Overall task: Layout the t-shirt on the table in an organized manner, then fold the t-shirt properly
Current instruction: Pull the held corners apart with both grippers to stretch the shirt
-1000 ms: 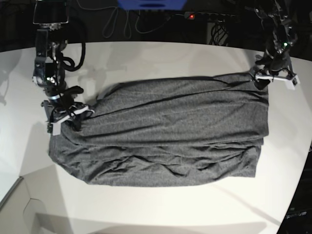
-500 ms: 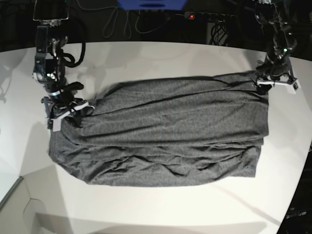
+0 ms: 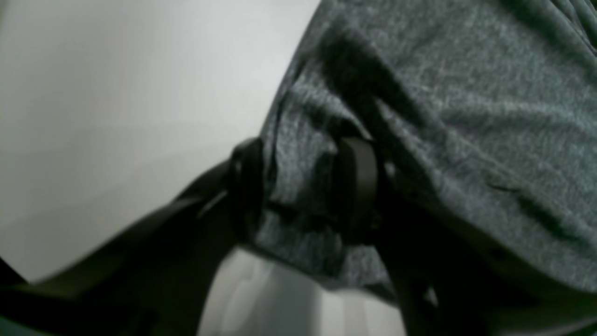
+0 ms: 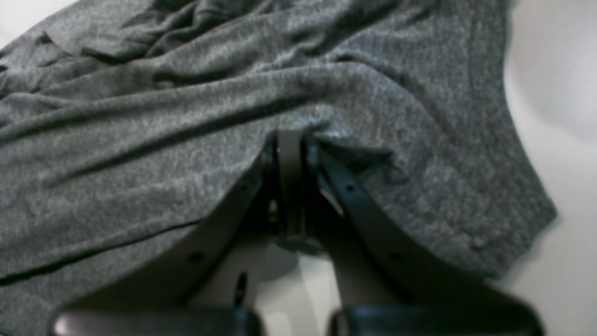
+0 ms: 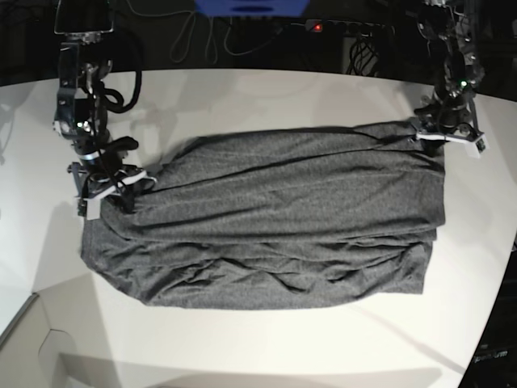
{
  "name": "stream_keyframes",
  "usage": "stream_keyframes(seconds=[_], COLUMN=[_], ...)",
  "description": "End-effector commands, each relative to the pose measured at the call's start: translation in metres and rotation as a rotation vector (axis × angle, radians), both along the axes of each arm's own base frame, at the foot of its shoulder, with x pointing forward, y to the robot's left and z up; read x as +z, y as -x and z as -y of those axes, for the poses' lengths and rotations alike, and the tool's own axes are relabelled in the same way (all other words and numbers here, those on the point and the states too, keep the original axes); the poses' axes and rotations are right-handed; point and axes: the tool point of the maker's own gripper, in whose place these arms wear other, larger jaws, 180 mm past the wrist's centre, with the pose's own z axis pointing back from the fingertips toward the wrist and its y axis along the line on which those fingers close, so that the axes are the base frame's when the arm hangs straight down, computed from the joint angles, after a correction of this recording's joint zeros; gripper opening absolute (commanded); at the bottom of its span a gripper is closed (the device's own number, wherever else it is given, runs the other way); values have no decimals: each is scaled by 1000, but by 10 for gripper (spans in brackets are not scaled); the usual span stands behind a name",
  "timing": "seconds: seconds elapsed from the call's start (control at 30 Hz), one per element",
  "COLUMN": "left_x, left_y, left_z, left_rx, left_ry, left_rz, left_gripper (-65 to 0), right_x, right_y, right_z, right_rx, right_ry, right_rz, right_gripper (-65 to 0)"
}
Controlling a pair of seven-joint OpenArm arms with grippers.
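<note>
The dark grey t-shirt (image 5: 283,218) lies bunched in long horizontal folds across the white table (image 5: 266,97). At its left end my right gripper (image 5: 109,184) is shut on a fold of the t-shirt (image 4: 186,116); its closed fingers (image 4: 289,177) pinch the cloth edge, right gripper (image 4: 289,140). At the far right corner sits my left gripper (image 5: 443,136). Seen from the left wrist, the left gripper (image 3: 301,186) has its fingers (image 3: 357,186) apart, astride the edge of the t-shirt (image 3: 466,116), with cloth filling the gap.
Cables and a dark unit with a red light (image 5: 318,27) run along the table's far edge. The table's curved edge (image 5: 485,323) falls away at the right. A pale panel (image 5: 24,339) sits at the near left corner.
The left gripper came down slightly at the shirt's right corner and its jaws narrowed around the cloth. The right gripper crept a little farther back, still holding the shirt.
</note>
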Motion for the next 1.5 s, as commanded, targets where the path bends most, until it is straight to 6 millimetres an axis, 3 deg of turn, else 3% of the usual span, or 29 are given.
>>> stream_keyframes(seconds=[0.0,0.27,0.43,0.53,0.67,0.77,0.93,1.03,1.3,1.47], left_x=[-29,-31,-31,-32,-25,-5,22,37,92,117], left_y=[27,30,30,31,27,19,9,-2,-37,-53], left_z=[17,17,17,17,11,-10,-37,-52,-75,-83], left_rx=[-11,-10,-8,-12,-7,5,37,47,25,31], left_ry=[97,101,102,95,87,38,-18,-51,-147,-175], left_rz=[-147,-155,-155,-160,-143,-97,-35,0,125,187], left_gripper=[-394,-415,-541,-650,-650,-648,-648,-648,-648,-648], right_x=[17,17,17,17,17,14,12,21,29,11], right_y=[-9,-9,-9,-9,-9,-8,-13,-15,18,54], right_z=[3,3,3,3,3,5,-4,0,9,3], right_rx=[1,1,1,1,1,9,52,51,35,56], right_ry=[5,5,5,3,5,14,22,33,62,64], right_rz=[59,59,59,59,59,38,-16,5,8,-61], right_gripper=[-650,-650,-650,-650,-650,-631,-463,-399,-379,-374])
